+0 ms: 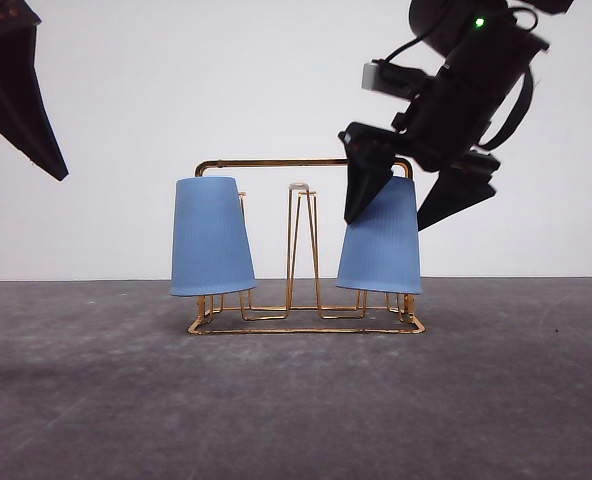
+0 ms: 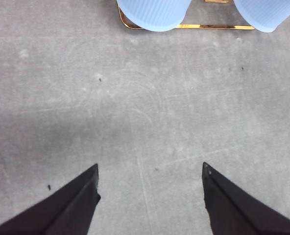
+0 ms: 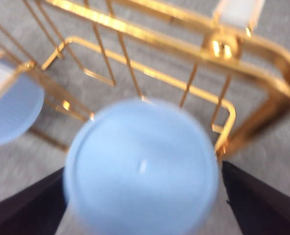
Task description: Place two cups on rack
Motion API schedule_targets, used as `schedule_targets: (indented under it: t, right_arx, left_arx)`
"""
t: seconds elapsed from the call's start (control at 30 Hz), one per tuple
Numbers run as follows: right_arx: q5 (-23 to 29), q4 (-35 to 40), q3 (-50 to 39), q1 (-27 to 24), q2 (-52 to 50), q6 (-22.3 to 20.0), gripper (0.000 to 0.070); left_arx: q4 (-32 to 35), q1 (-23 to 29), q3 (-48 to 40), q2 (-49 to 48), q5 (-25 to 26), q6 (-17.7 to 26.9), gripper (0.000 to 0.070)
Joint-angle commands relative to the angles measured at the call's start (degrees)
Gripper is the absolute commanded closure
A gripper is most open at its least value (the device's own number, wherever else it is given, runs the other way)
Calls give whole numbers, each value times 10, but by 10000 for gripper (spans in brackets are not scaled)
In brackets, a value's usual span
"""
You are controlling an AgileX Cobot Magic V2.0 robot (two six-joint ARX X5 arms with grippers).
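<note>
Two light blue ribbed cups stand upside down on the gold wire rack (image 1: 296, 162): the left cup (image 1: 211, 237) and the right cup (image 1: 381, 245). My right gripper (image 1: 386, 222) hangs open over the right cup's upturned bottom (image 3: 140, 166), a dark finger on either side of it. The other cup (image 3: 8, 107) and the rack's frame (image 3: 253, 54) lie beyond. My left gripper (image 2: 150, 196) is open and empty above bare table, well short of the rack; in the front view it sits raised at the far left (image 1: 16, 95). Both cup rims (image 2: 155, 14) (image 2: 267, 14) show past the rack's base wire (image 2: 208, 26).
The rack stands mid-table on a grey, faintly scuffed surface (image 1: 296, 400) with a white wall behind. A white-tipped middle prong (image 1: 298, 187) rises between the cups. Open table lies in front of and on both sides of the rack.
</note>
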Motion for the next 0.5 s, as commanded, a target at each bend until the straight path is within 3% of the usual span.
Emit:
schedule_targets:
  t: [0.0,0.17,0.3,0.47]
  right_arx:
    - [-1,-27,23,0,-18,11,76]
    - [-1,-180,58,-1,-71,11,83]
    - [-1,-287,54,0,-107,-4,141]
    - [-2,-261,-27,0,-173,-8,155]
  left_arx:
    - [2,-2,6,3,-3,0,316]
    - [2,-2,6,3,-3,3,316]
    - [1,-2,6,3,-3,8,316]
    - [-14,-2,6,3,-3,27,316]
